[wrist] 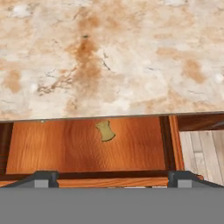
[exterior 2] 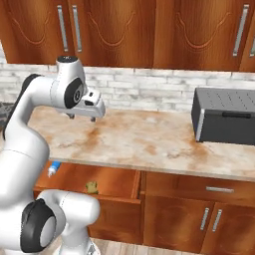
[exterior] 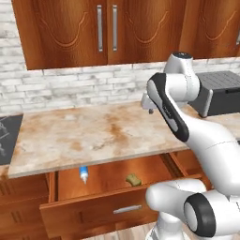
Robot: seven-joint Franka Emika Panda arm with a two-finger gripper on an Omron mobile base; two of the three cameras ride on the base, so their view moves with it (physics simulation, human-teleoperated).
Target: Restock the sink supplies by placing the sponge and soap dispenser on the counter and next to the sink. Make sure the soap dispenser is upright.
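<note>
A simulated kitchen: brown wooden wall cabinets (exterior: 98, 30) hang over a white brick backsplash (exterior: 70, 86), and below it runs the counter (exterior: 70, 136), a beige marble-look slab blotched with rust orange. Under its front edge an open drawer (exterior: 108, 180) stands pulled out. Inside lies the sponge (exterior: 133, 179), a small tan-olive waisted block on the drawer floor, right of centre in the left base view. The soap dispenser (exterior: 84, 174), a slim blue bottle with a white top, lies on its side well apart from the sponge at the drawer's left end; its lower part is hidden under the counter edge. A dark grey box-shaped appliance (exterior 2: 224, 115) sits on the counter at the right, partly covered by the arm in the left base view. A black hob (exterior: 8, 138) is cut off at the left edge.

The white arm rises from its base, bends at the elbow and holds the end effector (exterior 2: 83, 117) above the counter near the drawer side, pointing downward. In the hand view its two dark fingertips (wrist: 43, 178) stand wide apart with nothing between them, the sponge below in the drawer.
</note>
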